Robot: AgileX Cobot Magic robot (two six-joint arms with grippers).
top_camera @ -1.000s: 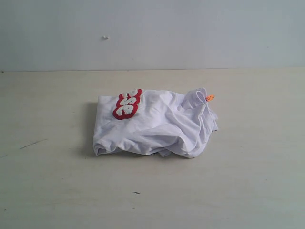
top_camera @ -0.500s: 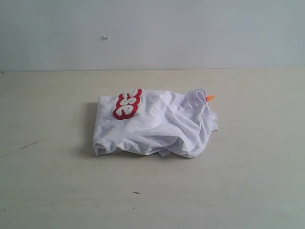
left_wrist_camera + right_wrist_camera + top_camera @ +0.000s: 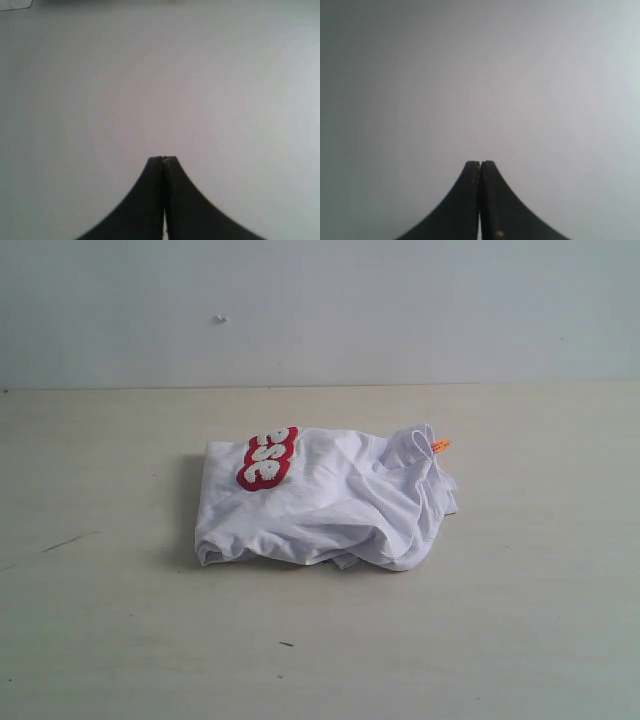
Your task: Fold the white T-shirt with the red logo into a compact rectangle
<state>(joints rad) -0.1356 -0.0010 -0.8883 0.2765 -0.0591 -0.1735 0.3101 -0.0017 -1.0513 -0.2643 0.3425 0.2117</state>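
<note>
At the middle of the pale desk point(image 3: 120, 640) the white T-shirt point(image 3: 330, 510) lies in a loose, wrinkled bundle, roughly folded but far from a neat rectangle. The red logo point(image 3: 267, 458) sits on its top face near the far left corner, with only part of the fuzzy white lettering showing (three letters or so, the rest lost past the fold). At the far right corner the fabric bunches into ridges, and the small orange neck tag point(image 3: 440, 445) pokes out there. The near edge sags in rounded folds onto the desk. A thin dark scratch point(image 3: 70, 540) marks the desk well to the left of the shirt. Behind the desk rises a plain grey wall point(image 3: 420, 310). In the left wrist view the left hand point(image 3: 163, 159) is clenched, its dark jaws pressed together on nothing, against a blank pale background. The right hand point(image 3: 480, 162), in its own wrist view, is likewise clenched and empty.
</note>
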